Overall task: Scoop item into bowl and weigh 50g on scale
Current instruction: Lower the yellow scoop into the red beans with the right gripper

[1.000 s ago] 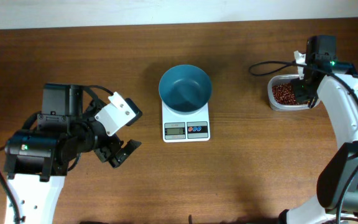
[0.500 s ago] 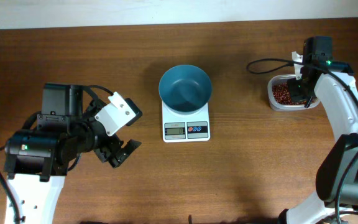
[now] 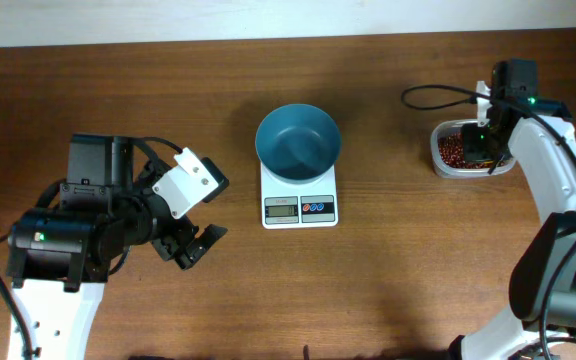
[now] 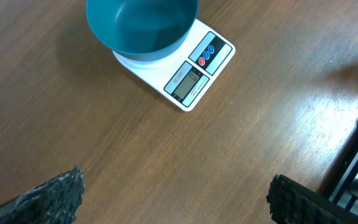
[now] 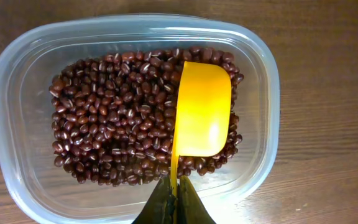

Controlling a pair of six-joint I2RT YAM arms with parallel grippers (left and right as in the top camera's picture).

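Far left, about 8 o'clock on the table (image 3: 408, 285): left gripper (image 3: 211, 212), hanging above the wood, jaws spread wide and pinching nothing. Seen through its wrist camera, only bare tabletop between the jaws, with bowl (image 4: 142, 25) and scale (image 4: 199, 73) up at 12 to 1 o'clock, well apart from them.

Centre: teal bowl (image 3: 298, 142) resting on the white scale (image 3: 299, 208), covering the far part of the platform. At 6 o'clock of the bowl, grey display (image 3: 281, 208) and the red and blue buttons (image 3: 316, 208) side by side. Reading too small to tell.

Right, at 3 o'clock from the bowl and well apart from it: clear tub (image 5: 5, 81) holding the beans (image 5: 117, 118) in a loose layer. Right gripper (image 5: 174, 202) above the tub's near edge, jaws pressed together, pinching the thin handle (image 5: 174, 168) of a yellow scoop (image 5: 202, 109). Scoop's cup at 12 to 1 o'clock from the jaws, lying on the beans in the right half of the tub. Most beans at 10 to 12 o'clock from the jaws, more touching the cup's far, right and near edges. Cannot tell whether the cup faces up or down.
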